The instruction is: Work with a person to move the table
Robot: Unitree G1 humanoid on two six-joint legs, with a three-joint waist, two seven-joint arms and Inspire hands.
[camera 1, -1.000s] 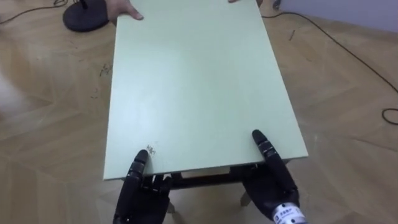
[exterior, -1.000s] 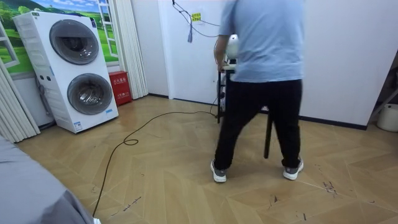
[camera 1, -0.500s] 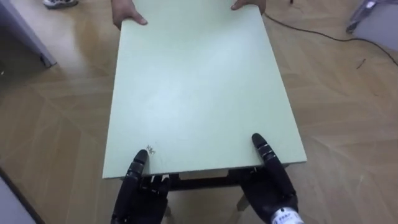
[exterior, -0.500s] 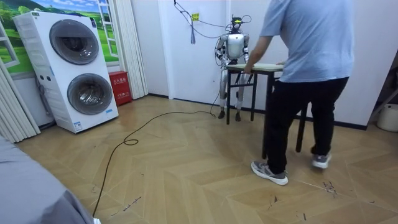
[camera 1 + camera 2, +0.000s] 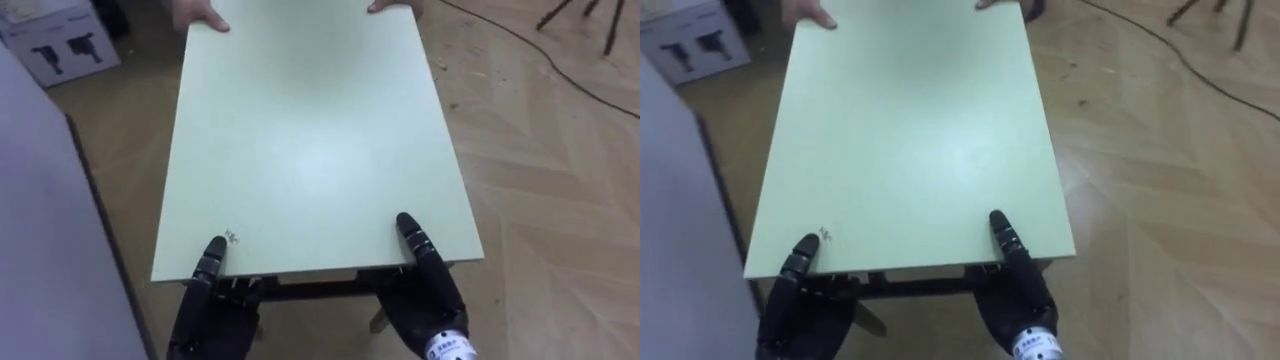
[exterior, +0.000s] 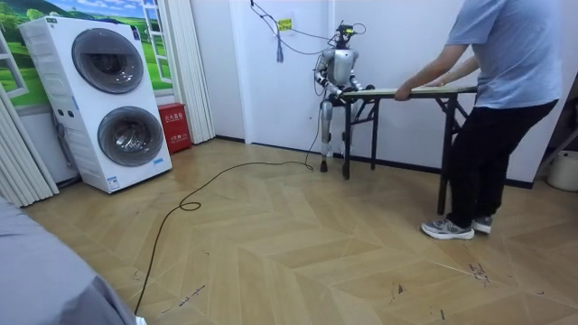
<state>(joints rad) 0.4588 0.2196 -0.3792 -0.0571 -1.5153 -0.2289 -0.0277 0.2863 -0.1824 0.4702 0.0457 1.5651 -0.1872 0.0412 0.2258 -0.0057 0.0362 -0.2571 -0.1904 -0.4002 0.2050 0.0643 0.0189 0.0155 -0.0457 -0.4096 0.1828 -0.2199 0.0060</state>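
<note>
Left hand (image 5: 212,310): thumb on top of the table (image 5: 310,140) at its near edge, fingers curled beneath, pinching the edge.
Right hand (image 5: 432,300): same pinch, further along that edge.
Table: pale green top, stretching away from both hands.
Person (image 6: 506,99): opposite the hands, holding the far edge.
Box (image 5: 55,40): floor, beyond the left hand.
Cable (image 5: 530,48): floor, beyond the right hand.

Tabletop (image 5: 310,140): pale green, rectangular, plain, small dark mark near near-left corner. Long axis runs away from robot. Level, on dark frame and legs (image 6: 347,144). Well to room view's right of stacked washing machines (image 6: 108,104).
</note>
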